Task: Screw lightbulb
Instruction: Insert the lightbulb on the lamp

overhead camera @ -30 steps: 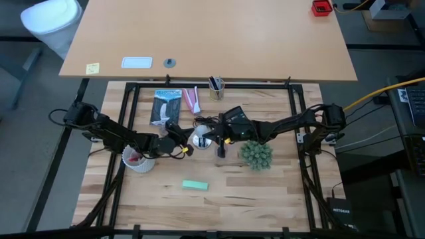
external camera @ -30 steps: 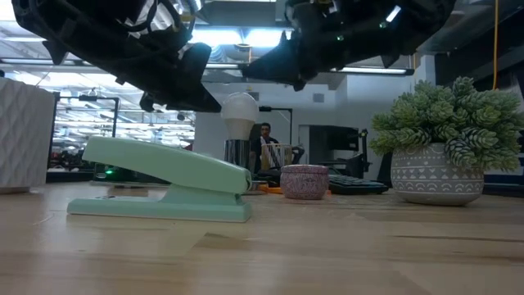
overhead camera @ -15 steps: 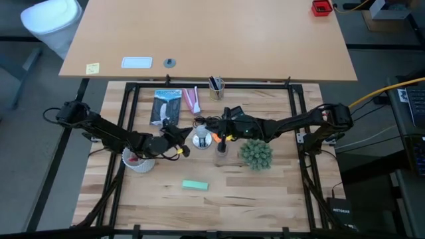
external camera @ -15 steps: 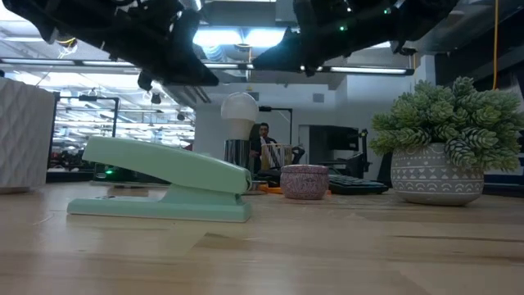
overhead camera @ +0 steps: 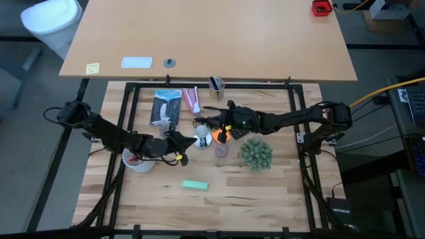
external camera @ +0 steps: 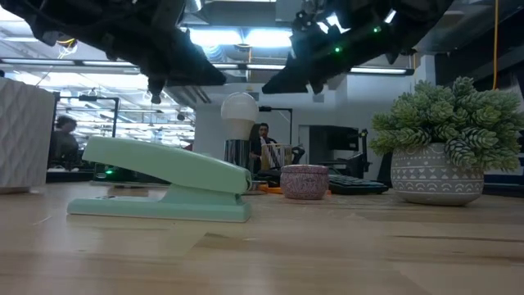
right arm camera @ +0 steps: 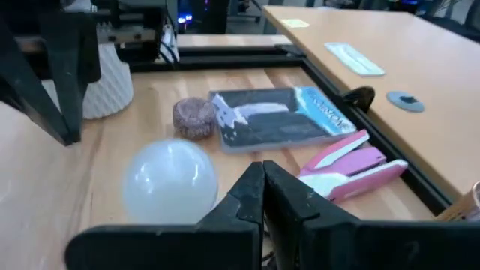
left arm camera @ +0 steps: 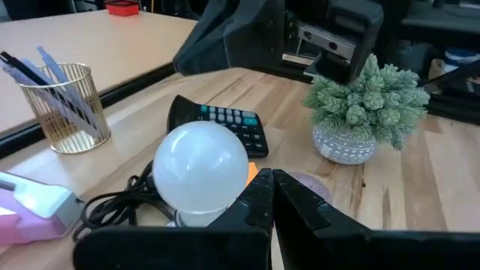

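Note:
The frosted-white lightbulb [overhead camera: 202, 137] stands upright, its base down in a holder with a black cord [left arm camera: 120, 211], mid-table. It also shows in the low view [external camera: 240, 110]. My left gripper [overhead camera: 184, 141] is shut, just to the bulb's left and above the table; in the left wrist view its shut fingertips [left arm camera: 271, 184] stand beside the bulb [left arm camera: 201, 169] without touching it. My right gripper [overhead camera: 221, 129] is shut, just to the bulb's right and higher; in its wrist view [right arm camera: 262, 176] the bulb [right arm camera: 169, 182] sits beyond the tips.
A mint stapler [overhead camera: 194, 185] lies near the front. A potted plant [overhead camera: 255, 154] and a small purple tin [overhead camera: 220, 149] stand right of the bulb. A white ribbed cup [overhead camera: 138, 160] stands under the left arm. A black calculator [left arm camera: 221, 124], pen cup [overhead camera: 216, 86], pink stapler [overhead camera: 192, 99] and black package [overhead camera: 166, 105] lie farther back.
My right gripper has drawn back from over the bulb toward the far side of the table, leaving the bulb top uncovered. My left gripper has risen a little beside the bulb. The bulb has stayed upright in place.

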